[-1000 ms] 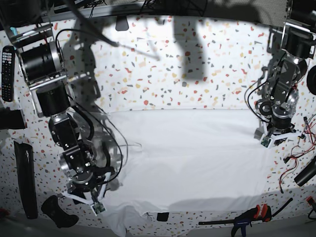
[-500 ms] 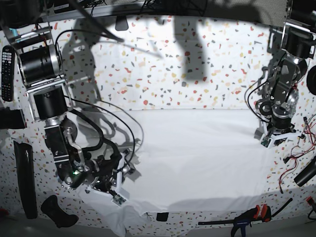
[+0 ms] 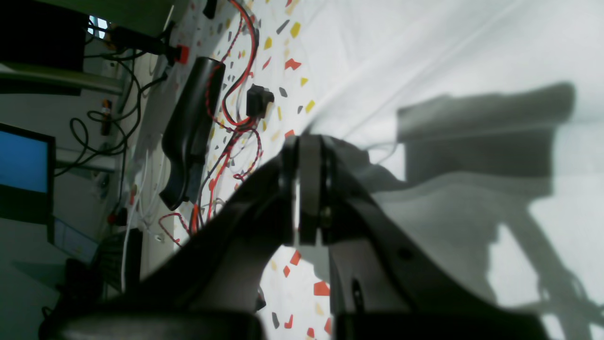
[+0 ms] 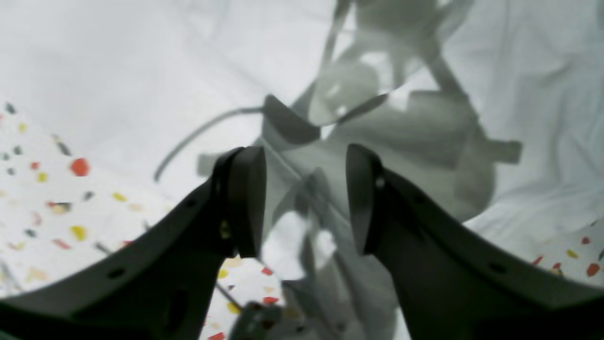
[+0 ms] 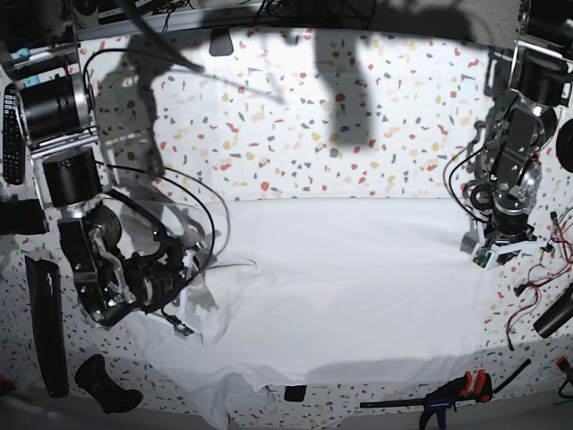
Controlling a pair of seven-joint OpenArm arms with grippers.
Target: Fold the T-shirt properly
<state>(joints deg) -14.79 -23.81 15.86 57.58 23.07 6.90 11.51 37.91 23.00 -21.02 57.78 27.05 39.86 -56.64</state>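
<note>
Hovering spread-jawed, empty right gripper (image 4: 304, 198) over the T-shirt (image 5: 358, 278) lying flat on the table (image 5: 358, 134), should pinch one layer cleanly; left gripper (image 3: 309, 189) clenched at opposite edge.

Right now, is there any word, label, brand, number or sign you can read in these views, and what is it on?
None can be read.
T-shirt: plain white, no print.
Remote control at the table edge: buttons and markings too small to read.
Blue screen in the left wrist view: no legible text.
</note>
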